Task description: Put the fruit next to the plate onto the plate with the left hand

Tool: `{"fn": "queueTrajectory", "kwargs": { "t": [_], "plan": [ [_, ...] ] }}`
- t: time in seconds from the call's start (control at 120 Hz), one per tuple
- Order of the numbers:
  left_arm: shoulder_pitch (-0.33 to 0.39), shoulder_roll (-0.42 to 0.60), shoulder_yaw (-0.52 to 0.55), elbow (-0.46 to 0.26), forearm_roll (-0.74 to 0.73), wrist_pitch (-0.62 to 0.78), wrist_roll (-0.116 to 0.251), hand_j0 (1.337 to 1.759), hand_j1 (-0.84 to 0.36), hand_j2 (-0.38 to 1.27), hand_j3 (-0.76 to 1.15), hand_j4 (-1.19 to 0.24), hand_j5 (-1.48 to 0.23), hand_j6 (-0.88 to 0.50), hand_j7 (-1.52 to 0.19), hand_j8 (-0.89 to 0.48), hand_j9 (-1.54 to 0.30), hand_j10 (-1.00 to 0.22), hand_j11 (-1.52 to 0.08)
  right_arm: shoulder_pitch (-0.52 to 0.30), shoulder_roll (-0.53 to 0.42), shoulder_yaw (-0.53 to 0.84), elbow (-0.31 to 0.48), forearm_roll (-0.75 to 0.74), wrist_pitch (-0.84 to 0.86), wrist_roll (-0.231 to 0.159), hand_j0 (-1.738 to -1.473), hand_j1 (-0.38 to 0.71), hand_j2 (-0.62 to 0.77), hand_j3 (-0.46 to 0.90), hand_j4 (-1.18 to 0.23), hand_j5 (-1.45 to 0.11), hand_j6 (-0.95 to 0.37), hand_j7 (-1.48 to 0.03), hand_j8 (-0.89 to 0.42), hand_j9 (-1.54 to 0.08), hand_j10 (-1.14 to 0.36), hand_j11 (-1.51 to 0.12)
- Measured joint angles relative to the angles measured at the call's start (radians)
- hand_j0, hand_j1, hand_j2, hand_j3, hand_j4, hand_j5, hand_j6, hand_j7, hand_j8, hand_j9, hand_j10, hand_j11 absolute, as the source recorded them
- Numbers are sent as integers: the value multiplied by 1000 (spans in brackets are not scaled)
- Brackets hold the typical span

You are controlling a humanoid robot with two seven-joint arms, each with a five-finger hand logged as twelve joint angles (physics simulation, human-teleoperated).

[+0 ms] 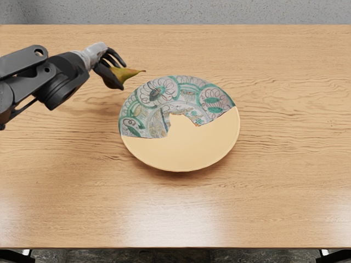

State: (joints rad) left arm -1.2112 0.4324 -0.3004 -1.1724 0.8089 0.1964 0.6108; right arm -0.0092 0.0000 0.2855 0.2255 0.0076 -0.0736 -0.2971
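The left hand point(108, 64) is grasping the yellow-brown fruit point(128, 73), with its dark fingers point(116, 55) curling over it. The fruit's pointed tip is sticking out past the fingertips toward the plate point(186, 153). The fruit is sitting just outside the plate's upper-left rim, over the wooden table point(274, 192), not inside the plate.

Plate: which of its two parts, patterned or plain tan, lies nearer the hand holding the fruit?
The patterned part, green and white, on the far side: the left hand with the fruit is close to it. The plain tan part faces the viewer.
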Motion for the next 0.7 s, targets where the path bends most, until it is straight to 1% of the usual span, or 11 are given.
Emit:
{"fn": "queueTrajectory", "kwargs": {
  "t": [0.158, 0.217, 0.25, 0.3, 0.35, 0.358, 0.433, 0.5, 0.592, 0.667, 0.7],
  "plan": [
    [-8, -89, 2, -1, -4, 0, -1, 1657, -324, 545, 0, -674, -919, -559, -897, -447, -892, -583, -906, 0, 0, 0, 0, 0, 0, 0, -1658, -349, 0, 0, 0, 0, 0, 0, 0, 0, 0, 0],
    [-6, -126, 14, -1, -3, 0, -1, 1657, -323, 535, 0, -677, -917, -560, -894, -454, -893, -586, -910, 0, 0, 0, 0, 0, 0, 0, -1658, -349, 0, 0, 0, 0, 0, 0, 0, 0, 0, 0],
    [-3, -142, 24, -1, -5, 0, -1, 1657, -337, 601, 0, -674, -922, -560, -898, -446, -895, -583, -911, 0, 0, 0, 0, 0, 0, 0, -1658, -349, 0, 0, 0, 0, 0, 0, 0, 0, 0, 0],
    [-1, -169, 46, 0, -4, 0, -1, 1657, -338, 584, 0, -675, -922, -556, -897, -450, -894, -581, -911, 0, 0, 0, 0, 0, 0, 0, -1658, -349, 0, 0, 0, 0, 0, 0, 0, 0, 0, 0],
    [-1, -182, 72, 0, -5, 0, -1, 1658, -364, 698, 0, -663, -914, -554, -890, -453, -886, -563, -897, 0, 0, 0, 0, 0, 0, 0, -1658, -349, 0, 0, 0, 0, 0, 0, 0, 0, 0, 0],
    [-2, -182, 76, 0, -4, 0, -1, 1658, -359, 674, 0, -656, -903, -552, -880, -455, -876, -560, -887, 0, 0, 0, 0, 0, 0, 0, -1658, -349, 0, 0, 0, 0, 0, 0, 0, 0, 0, 0],
    [-30, -182, 94, 0, 0, 0, 0, 1658, -178, 495, 0, -486, -666, -414, -650, -346, -647, -419, -655, 0, 0, 0, 0, 0, 0, 0, -1658, -349, 0, 0, 0, 0, 0, 0, 0, 0, 0, 0],
    [-50, -170, 53, -5, -34, -34, 0, 1658, -49, 360, 0, -365, -500, -313, -488, -265, -486, -317, -492, 0, 0, 0, 0, 0, 0, 0, -1658, -349, 0, 0, 0, 0, 0, 0, 0, 0, 0, 0],
    [-38, -87, -65, -6, -192, -238, 0, 1658, 72, 234, 0, -253, -344, -220, -337, -189, -336, -223, -339, 0, 0, 0, 0, 0, 0, 0, -1658, -349, 0, 0, 0, 0, 0, 0, 0, 0, 0, 0],
    [-26, 22, -122, -6, -370, -417, 0, 1658, 138, 166, 0, -191, -259, -169, -254, -147, -253, -170, -256, 0, 0, 0, 0, 0, 0, 0, -1658, -349, 0, 0, 0, 0, 0, 0, 0, 0, 0, 0],
    [-3, 64, -146, -5, -444, -504, 0, 1658, 160, 142, 0, -170, -230, -151, -226, -133, -225, -152, -227, 0, 0, 0, 0, 0, 0, 0, -1658, -349, 0, 0, 0, 0, 0, 0, 0, 0, 0, 0]
  ]
}}
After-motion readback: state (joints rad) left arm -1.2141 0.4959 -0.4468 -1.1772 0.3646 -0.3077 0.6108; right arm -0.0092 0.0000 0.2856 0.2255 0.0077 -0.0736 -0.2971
